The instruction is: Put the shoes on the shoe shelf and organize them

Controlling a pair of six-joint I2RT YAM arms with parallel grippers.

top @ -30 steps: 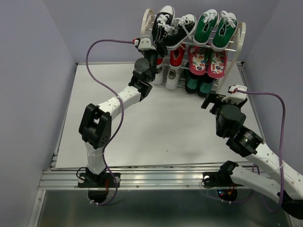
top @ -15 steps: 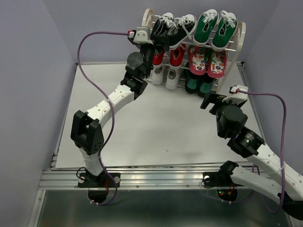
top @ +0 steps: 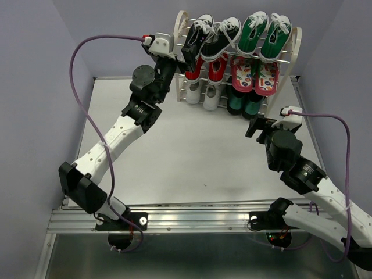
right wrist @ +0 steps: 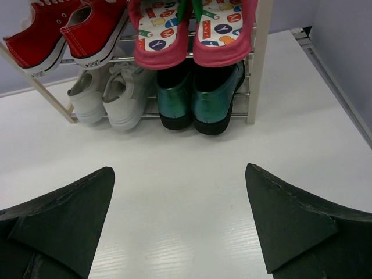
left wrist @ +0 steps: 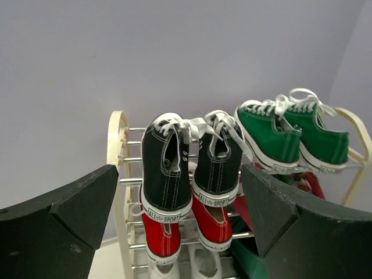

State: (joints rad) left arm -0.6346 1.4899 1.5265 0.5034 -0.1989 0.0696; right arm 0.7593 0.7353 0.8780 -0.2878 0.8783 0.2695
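Dead ahead of the left claw (left wrist: 180, 197), spread wide, the black shoes (left wrist: 167, 168) perch on the top tier of the shoe shelf (left wrist: 116, 151), red shoes (left wrist: 212, 224) just below, while the right claw (right wrist: 180, 203) gapes empty above the tabletop (right wrist: 186, 168).

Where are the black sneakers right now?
In the top view, the black sneakers sit on the top tier of the shelf, left side, beside the green pair and above the red pair.
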